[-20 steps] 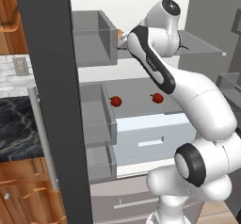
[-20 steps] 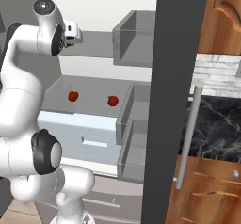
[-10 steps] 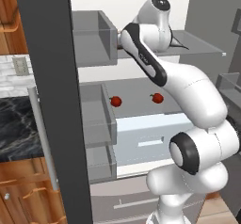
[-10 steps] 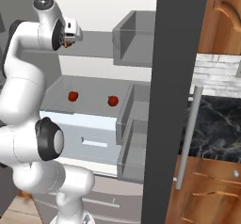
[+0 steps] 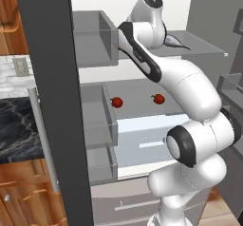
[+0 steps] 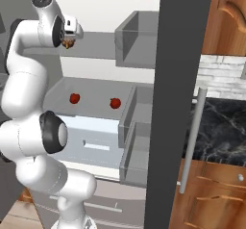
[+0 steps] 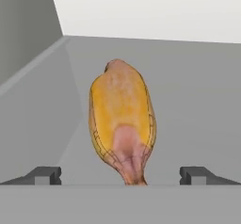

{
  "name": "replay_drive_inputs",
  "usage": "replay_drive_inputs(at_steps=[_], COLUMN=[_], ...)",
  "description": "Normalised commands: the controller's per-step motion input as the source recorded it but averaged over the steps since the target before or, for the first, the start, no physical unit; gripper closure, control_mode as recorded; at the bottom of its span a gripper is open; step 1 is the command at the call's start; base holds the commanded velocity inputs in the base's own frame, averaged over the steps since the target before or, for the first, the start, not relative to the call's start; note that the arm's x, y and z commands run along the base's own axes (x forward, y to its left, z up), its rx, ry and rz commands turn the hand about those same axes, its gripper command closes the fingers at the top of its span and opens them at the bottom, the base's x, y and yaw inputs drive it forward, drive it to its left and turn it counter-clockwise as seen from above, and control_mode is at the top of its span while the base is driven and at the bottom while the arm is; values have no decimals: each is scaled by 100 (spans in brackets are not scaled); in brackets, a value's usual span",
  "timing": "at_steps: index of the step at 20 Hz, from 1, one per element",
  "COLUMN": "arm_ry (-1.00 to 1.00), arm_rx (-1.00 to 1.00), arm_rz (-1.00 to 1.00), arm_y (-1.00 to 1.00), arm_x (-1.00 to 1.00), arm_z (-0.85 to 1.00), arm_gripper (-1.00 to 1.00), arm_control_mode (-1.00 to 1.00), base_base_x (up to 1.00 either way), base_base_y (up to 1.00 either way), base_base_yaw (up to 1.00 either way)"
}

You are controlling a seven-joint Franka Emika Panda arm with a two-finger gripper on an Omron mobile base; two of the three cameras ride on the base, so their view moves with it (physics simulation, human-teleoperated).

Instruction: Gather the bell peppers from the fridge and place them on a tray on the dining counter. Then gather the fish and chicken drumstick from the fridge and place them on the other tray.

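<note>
Seemingly mid-reach, the white arm stretches up to the fridge's upper shelf [image 5: 199, 49] in the left base view, while two red peppers [image 5: 116, 102] sit well apart on the shelf below, above a pale drawer [image 5: 142, 135]. From the right base view, the gripper [image 6: 68, 42] hangs over that upper shelf's left end with something orange-brown at its tips. Through the hand view, the chicken drumstick [image 7: 122, 124] lies on the shelf between widely parted fingertips [image 7: 44, 173].
</note>
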Motion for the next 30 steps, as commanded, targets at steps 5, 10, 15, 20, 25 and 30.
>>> replay_drive_inputs(at_steps=[5, 10, 15, 20, 25, 30], arm_ry=[0, 0, 0, 0, 0, 0], arm_rx=[0, 0, 0, 0, 0, 0], arm_rz=[0, 0, 0, 0, 0, 0], arm_y=[1, 0, 0, 1, 2, 1], arm_x=[26, 17, 4, 0, 0, 0], arm_z=[1, 0, 0, 0, -4, -17], arm_gripper=[-100, -100, -100, -100, -100, -100], arm_control_mode=[-100, -100, -100, -100, -100, -100], base_base_x=[0, 0, 0, 0, 0, 0], base_base_y=[0, 0, 0, 0, 0, 0], base_base_yaw=[0, 0, 0, 0, 0, 0])
